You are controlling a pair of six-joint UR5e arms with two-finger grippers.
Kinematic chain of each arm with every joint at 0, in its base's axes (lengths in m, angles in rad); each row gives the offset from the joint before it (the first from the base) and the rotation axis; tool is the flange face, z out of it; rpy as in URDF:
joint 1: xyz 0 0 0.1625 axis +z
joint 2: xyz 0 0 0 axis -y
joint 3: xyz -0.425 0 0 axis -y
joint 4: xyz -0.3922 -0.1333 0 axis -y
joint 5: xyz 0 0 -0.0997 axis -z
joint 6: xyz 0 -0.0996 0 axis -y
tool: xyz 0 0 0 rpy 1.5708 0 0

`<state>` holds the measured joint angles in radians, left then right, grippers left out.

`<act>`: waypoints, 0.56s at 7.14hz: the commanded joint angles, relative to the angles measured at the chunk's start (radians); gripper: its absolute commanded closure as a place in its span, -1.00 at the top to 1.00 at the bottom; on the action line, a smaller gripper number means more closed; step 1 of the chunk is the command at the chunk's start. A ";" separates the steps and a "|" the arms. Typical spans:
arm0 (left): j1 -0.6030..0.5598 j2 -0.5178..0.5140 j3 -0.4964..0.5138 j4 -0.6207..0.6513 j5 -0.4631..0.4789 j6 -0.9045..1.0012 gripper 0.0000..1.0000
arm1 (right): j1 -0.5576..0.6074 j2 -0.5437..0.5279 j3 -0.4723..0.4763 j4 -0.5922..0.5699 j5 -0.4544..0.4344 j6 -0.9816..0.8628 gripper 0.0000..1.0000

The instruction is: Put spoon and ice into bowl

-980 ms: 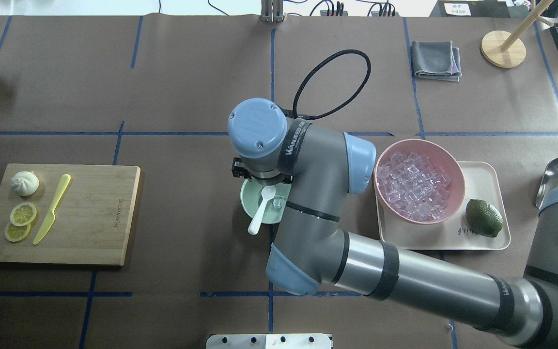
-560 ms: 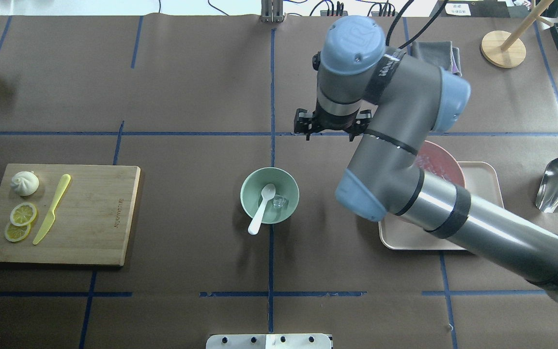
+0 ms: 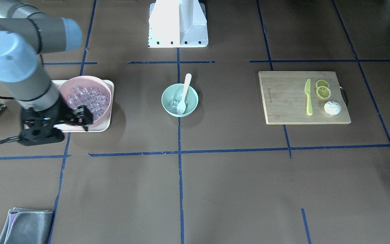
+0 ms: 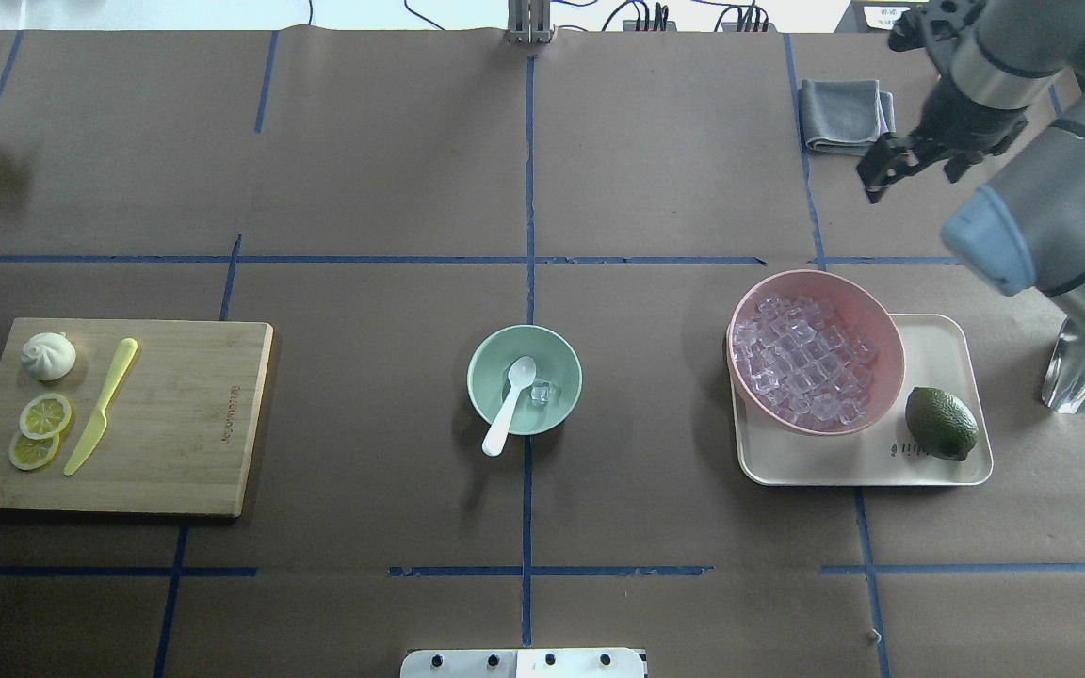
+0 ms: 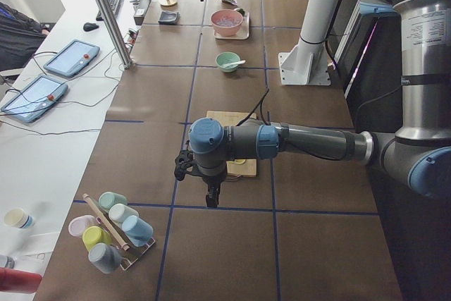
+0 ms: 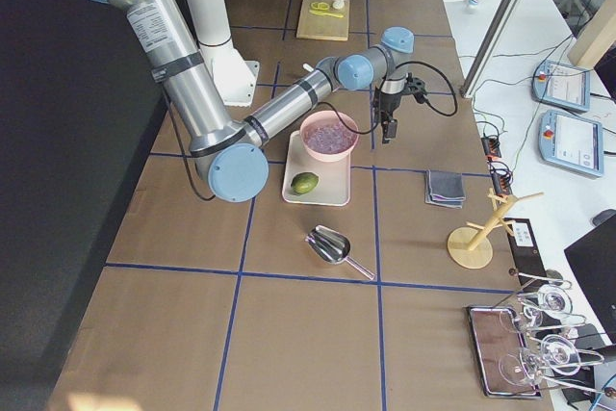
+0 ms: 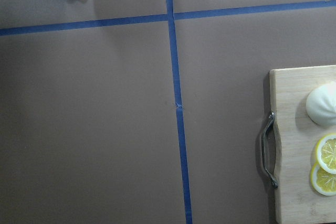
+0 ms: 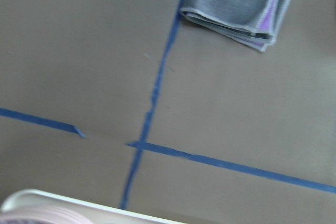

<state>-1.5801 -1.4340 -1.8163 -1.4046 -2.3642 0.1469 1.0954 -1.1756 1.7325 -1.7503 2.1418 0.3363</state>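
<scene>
The mint-green bowl (image 4: 481,369) (image 3: 168,96) stands mid-table. The white spoon (image 4: 508,410) (image 3: 185,88) lies in it, scoop down, with its handle over the rim. One clear ice cube (image 4: 542,392) (image 3: 174,103) sits in the bowl beside the scoop. More ice (image 4: 801,363) fills the pink bowl (image 4: 886,325). My right gripper (image 4: 914,179) (image 3: 63,123) hangs open and empty beyond the pink bowl, near the grey towel. My left gripper (image 5: 211,199) hovers off the cutting board's handle end. It is open.
A cutting board (image 4: 175,424) at the left holds a yellow-green knife (image 4: 102,405), lemon slices (image 4: 41,428) and a bun (image 4: 48,356). A tray (image 4: 834,471) carries the pink bowl and an avocado (image 4: 941,424). A metal scoop (image 4: 1075,377), towel (image 4: 844,113) and wooden stand (image 4: 976,94) are at the right.
My right arm has lifted off the mint bowl and swung far right and back, past the pink bowl. The spoon and ice cube stay in the bowl.
</scene>
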 commanded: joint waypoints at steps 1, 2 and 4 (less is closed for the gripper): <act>-0.001 -0.014 0.000 -0.002 0.013 0.003 1.00 | 0.131 -0.201 0.051 0.005 0.033 -0.283 0.98; -0.001 -0.016 -0.001 -0.004 0.011 0.005 1.00 | 0.226 -0.273 0.055 0.005 0.065 -0.387 0.98; -0.001 -0.011 -0.001 -0.008 0.013 0.006 1.00 | 0.398 -0.434 0.052 0.005 0.127 -0.604 0.99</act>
<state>-1.5814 -1.4481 -1.8169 -1.4085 -2.3528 0.1520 1.3896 -1.5110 1.7833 -1.7464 2.2313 -0.1380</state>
